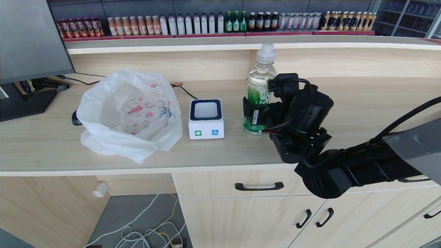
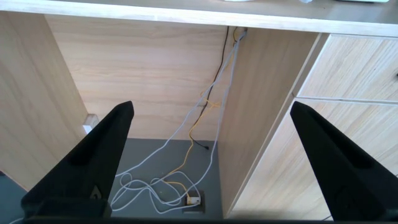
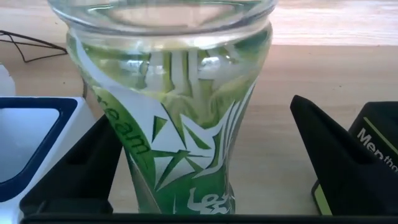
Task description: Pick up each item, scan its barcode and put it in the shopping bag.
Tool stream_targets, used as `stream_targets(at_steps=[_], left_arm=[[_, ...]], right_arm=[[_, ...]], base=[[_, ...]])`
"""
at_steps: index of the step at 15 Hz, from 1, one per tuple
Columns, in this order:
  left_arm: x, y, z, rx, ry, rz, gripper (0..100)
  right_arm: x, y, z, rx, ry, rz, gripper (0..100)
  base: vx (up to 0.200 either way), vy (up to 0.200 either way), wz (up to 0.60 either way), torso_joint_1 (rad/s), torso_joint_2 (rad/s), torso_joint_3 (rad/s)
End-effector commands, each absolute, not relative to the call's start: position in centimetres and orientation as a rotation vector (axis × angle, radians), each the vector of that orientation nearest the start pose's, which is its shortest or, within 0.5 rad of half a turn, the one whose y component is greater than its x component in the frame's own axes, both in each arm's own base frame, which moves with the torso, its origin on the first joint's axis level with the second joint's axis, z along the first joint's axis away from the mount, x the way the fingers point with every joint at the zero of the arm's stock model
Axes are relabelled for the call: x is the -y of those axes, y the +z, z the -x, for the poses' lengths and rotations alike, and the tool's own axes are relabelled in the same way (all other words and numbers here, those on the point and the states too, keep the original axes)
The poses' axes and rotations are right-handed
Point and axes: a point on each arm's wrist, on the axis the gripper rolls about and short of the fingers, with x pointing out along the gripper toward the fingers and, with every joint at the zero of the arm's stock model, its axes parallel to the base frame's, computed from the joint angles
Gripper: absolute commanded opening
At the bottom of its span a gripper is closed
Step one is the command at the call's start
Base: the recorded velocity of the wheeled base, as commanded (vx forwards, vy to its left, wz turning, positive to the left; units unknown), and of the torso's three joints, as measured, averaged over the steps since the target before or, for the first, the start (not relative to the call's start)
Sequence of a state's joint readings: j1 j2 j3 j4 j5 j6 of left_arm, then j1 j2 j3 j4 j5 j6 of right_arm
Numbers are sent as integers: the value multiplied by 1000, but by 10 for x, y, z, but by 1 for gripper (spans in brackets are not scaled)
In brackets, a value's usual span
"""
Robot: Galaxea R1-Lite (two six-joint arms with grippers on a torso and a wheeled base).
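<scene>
On the pale wood-grain counter [image 1: 361, 103], just right of the scanner [image 1: 206, 119], a bottle [image 1: 260, 89] stood upright. It was clear plastic with a waisted body, a frosted whitish cap, pale liquid inside and a green label with white leaf shapes. The right gripper [image 1: 256, 117] sat at label height with its jaws astride the bottle's lower half. In the right wrist view the bottle [image 3: 180, 124] rose between the two black, wedge-shaped fingers [image 3: 336, 168]. One finger lay against or just beside the plastic, while a strip of counter showed between the bottle and the other. The jaws were therefore parted and not clamped. A dark pack [image 3: 373, 155] with a green edge lay on the counter just past that finger.

The scanner was a small white cube with rounded corners and a dark blue frame around a grey window on top. Its corner also showed in the right wrist view [image 3: 31, 143]. Left of it, the shopping bag [image 1: 129, 110] slumped open, thin crinkled translucent white plastic with red and blue print.

The left gripper [image 2: 211, 168] hung below the counter edge with its black fingers [image 2: 93, 162] spread wide and nothing between them. It faced a wooden recess with loose white and yellow cables [image 2: 155, 186] on the grey floor.
</scene>
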State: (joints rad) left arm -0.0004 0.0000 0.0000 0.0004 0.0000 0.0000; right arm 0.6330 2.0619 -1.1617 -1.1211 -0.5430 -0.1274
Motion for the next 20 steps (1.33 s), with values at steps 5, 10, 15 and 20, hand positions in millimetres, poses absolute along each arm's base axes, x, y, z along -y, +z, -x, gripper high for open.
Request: stream_targets(at_steps=[5, 10, 15, 20], left_arm=[[0, 75, 23, 0, 0, 0, 100], [0, 75, 23, 0, 0, 0, 100], [0, 75, 23, 0, -2, 0, 100], [0, 75, 23, 0, 0, 0, 100]], right_arm=[[-230, 195, -349, 205, 56, -4, 100], [-229, 196, -351, 210, 60, -3, 100], [-230, 202, -352, 228, 59, -5, 100], [-231, 205, -351, 237, 60, -2, 0]], base=[[0, 0, 0, 0, 0, 0], [0, 0, 0, 0, 0, 0], [0, 0, 0, 0, 0, 0], [0, 0, 0, 0, 0, 0]])
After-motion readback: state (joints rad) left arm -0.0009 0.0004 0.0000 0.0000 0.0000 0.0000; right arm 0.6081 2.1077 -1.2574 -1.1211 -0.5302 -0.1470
